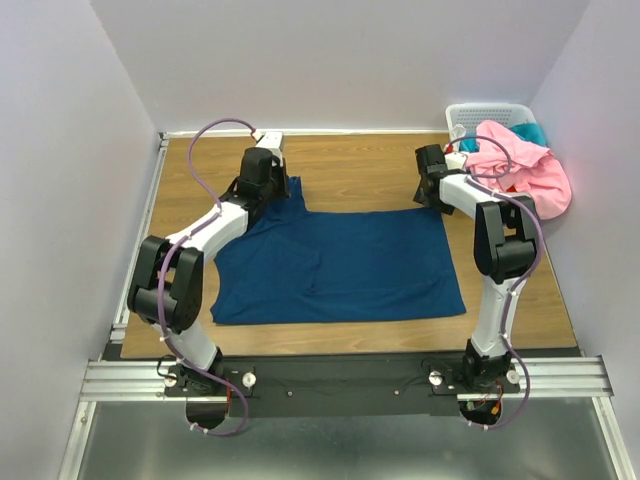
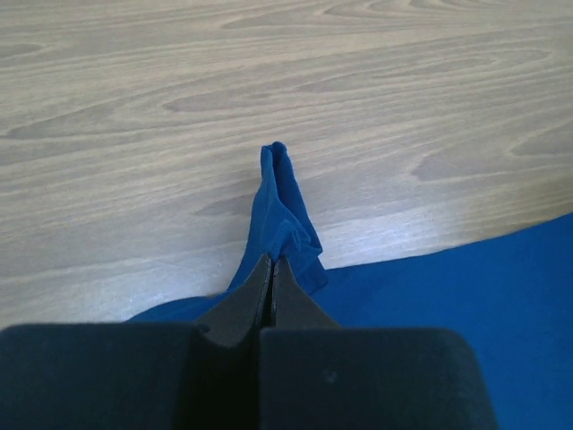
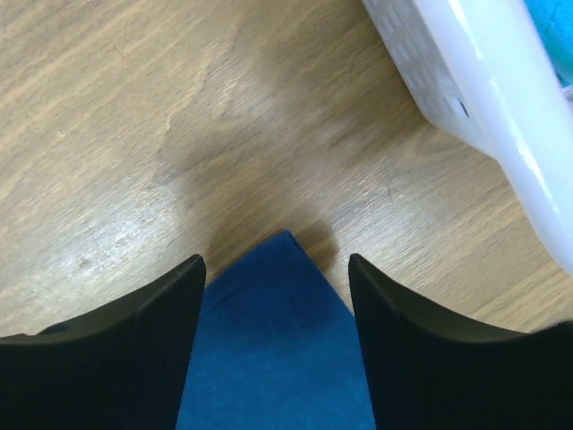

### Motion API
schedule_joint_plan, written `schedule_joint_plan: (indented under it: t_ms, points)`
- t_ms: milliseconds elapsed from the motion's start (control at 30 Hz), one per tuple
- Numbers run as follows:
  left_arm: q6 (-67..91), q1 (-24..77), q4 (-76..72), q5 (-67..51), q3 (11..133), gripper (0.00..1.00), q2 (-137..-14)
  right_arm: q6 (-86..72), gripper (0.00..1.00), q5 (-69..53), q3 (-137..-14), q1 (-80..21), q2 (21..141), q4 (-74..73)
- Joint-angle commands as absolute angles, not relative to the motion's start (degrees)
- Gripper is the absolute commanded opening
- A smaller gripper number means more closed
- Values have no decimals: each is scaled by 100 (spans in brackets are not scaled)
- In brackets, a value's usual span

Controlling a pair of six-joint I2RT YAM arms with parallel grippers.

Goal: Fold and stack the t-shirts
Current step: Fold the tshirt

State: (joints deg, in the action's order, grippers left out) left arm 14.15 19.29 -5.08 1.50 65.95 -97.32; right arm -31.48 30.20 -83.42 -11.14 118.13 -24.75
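Observation:
A large dark blue t-shirt (image 1: pixel 340 265) lies spread flat on the wooden table. My left gripper (image 1: pixel 272 190) is shut on its far left corner; in the left wrist view (image 2: pixel 271 262) a pinched tuft of blue cloth (image 2: pixel 282 210) sticks out past the fingertips. My right gripper (image 1: pixel 432 195) is open over the shirt's far right corner; in the right wrist view (image 3: pixel 277 262) the blue corner (image 3: pixel 277 331) lies between the spread jaws. A pink t-shirt (image 1: pixel 525 170) and a bit of teal cloth (image 1: pixel 530 130) hang in the basket.
A white slatted basket (image 1: pixel 475 115) stands at the far right corner, close to my right gripper; its wall shows in the right wrist view (image 3: pixel 483 98). Grey walls enclose the table on the left, back and right. A metal rail runs along the near edge (image 1: pixel 340 375).

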Motion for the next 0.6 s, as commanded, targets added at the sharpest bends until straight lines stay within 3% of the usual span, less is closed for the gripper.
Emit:
schedule_joint_plan:
  t_ms: [0, 200, 300, 333, 500, 567]
  points:
    - [1494, 2065, -703, 413, 6346, 0, -9256, -3155, 69, 3261, -8332, -1090, 11962, -2382]
    - [1740, 2188, -703, 729, 5845, 0, -8781, -3182, 63, 3287, -8244, -1090, 11997, -2355]
    - [1837, 2206, -694, 843, 5599, 0, -8509, -3208, 53, 3226, -8157, -1090, 11988, -2338]
    - [1889, 2215, -703, 879, 5477, 0, -8369, -3225, 45, 3234, -8095, -1090, 11962, -2338]
    - [2021, 2267, -729, 879, 5168, 0, -8121, -3296, 38, 3348, -7946, -1090, 11892, -2329]
    - [2082, 2285, -729, 879, 5054, 0, -8077, -3340, 30, 3357, -7866, -1081, 11822, -2329]
